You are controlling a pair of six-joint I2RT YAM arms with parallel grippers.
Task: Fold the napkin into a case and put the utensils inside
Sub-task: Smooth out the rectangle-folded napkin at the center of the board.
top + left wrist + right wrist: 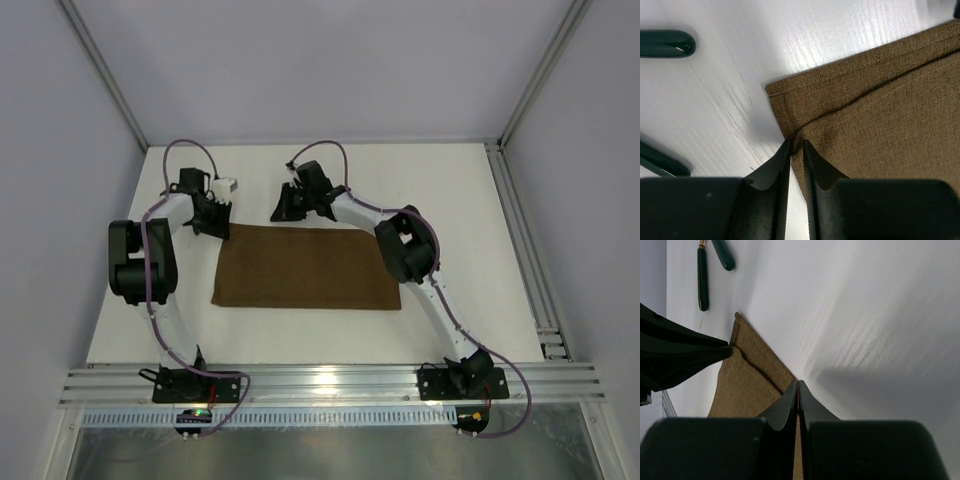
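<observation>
Napkin [305,268]: dark-brown cloth folded to a flat oblong, lying mid-counter with its long sides parallel to the near edge. A hemmed lower layer shows past the upper layer at its far-left corner.
Counter [450,180]: white, bare toward the far-right corner.
Left fingers [796,150]: at the napkin's far-left corner, drawn almost together. A raised ridge of the upper layer's edge sits in the narrow gap between them, so they are pinching the cloth.
Right fingers [798,386]: on the napkin's far long edge, towards its left end and near the left fingers. The tips are pressed fully together right where the cloth edge meets the counter. Whether any cloth is nipped between them cannot be told.
Utensils [702,280]: two slim dark handles lying on bare counter just beyond the napkin's far-left corner, apart from the cloth. One shows a gold neck at its end. The heads are out of view, and both pieces are hidden under the left arm in the top view.
</observation>
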